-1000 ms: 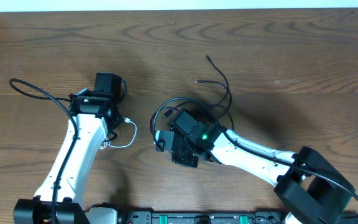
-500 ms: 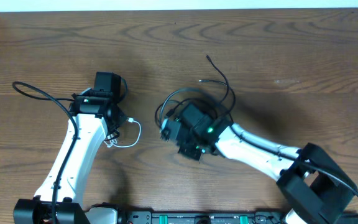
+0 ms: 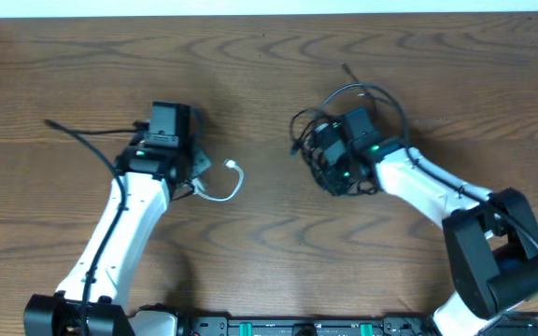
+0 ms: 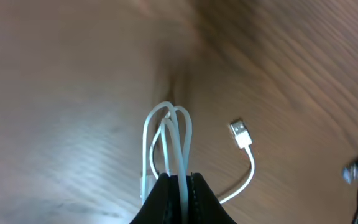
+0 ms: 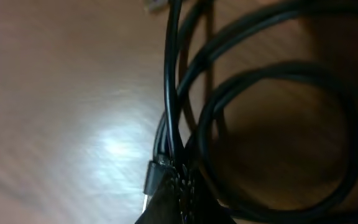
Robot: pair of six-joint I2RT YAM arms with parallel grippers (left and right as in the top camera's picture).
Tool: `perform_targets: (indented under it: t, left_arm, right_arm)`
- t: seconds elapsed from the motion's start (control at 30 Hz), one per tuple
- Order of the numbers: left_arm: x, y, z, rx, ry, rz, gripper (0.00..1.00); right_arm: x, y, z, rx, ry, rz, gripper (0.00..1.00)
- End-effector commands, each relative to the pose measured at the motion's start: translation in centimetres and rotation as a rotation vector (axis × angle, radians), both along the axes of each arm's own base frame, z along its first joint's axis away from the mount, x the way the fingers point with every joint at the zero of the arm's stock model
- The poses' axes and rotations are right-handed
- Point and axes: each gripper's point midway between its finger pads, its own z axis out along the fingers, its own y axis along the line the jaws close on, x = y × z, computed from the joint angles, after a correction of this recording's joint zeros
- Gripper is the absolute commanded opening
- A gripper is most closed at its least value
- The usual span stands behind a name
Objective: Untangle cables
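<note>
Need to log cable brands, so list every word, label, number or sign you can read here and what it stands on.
No text can be read in any view.
White cable and its plug: no marking shows.
Black cables: no print visible.
Rail at the table's near edge: green spots only, too small to read.

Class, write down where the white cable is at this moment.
In the overhead view the white cable sits left of centre, pinched in the left gripper, its plug end curling free toward the black cables at the right gripper.
</note>
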Motion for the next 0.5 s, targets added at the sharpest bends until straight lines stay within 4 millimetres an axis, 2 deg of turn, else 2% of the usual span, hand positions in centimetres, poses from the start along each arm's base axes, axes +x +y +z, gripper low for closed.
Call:
perform_targets:
  t: [0.0,0.07,0.23,0.33,0.47]
  left_arm:
    - [-0.2,-3.1,-0.7,0.041,-0.004,-0.247,0.07]
    - [0.1,-4.4,-0.8,0.099,-0.027,-0.365,0.08]
    - [0.4,-4.2,-1.7,0.237,-0.015,-0.403,0.09]
    - [0.1,-5.0,-2.7,0.272,0.013,-0.477,0.23]
    - [0.0,-5.7,-2.9,0.317,0.013,-0.564,0.33]
  right_arm:
    - [0.6,-1.3,-0.5,0.011,0.043,-0.124,0.03]
    - [0.7,-1.4,-0.5,0.012,0.044,-0.132,0.05]
    - [0.7,-1.4,-0.5,0.012,0.044,-0.132,0.07]
    - [0.8,-1.4,-0.4,0.014,0.041,-0.132,0.22]
    - [0.9,-1.4,-0.4,0.015,0.038,-0.132,0.34]
